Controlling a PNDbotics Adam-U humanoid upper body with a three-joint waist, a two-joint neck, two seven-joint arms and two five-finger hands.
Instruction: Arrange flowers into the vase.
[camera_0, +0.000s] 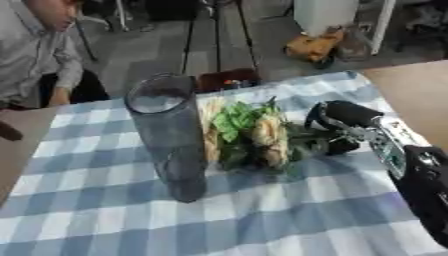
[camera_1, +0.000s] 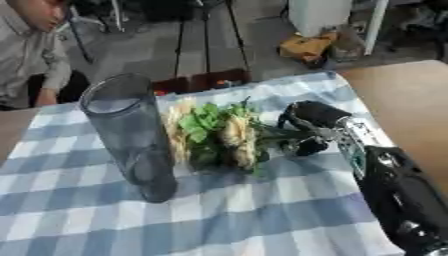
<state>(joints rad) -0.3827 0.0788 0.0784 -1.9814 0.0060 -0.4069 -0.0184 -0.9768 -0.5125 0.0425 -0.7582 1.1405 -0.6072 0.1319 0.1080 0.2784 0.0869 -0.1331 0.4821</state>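
Flowers, a bunch of pale cream blooms with bright green leaves and dark stems (camera_0: 254, 135), lie flat on the blue-and-white checked tablecloth (camera_0: 262, 220) at the centre of the frame, heads pointing left toward the vase and stems running off to the right. They lie that way, I judge, because they are being taken up by the stem end: the robot's black right hand (camera_0: 337, 130), entering from the right edge on a black and silver arm, sits over the stems with its fingers curled round them, so it holds the bunch rather than standing wide. Gripping the stems leaves the blooms free and lets the bunch be turned stem-down later. The tall, clear, dark-tinted cylindrical glass vase (camera_0: 171, 137) stands upright just left of the flowers, touching or almost touching the nearest cream heads; which of the two cannot be told. Its mouth sits at the upper left of centre, open toward the camera, and nothing shows inside it: no stem, no bloom, and water cannot be made out. Standing so near, it leaves only a short lift and swing for the bunch. None of the arranging is done yet. The left hand shows in neither view.
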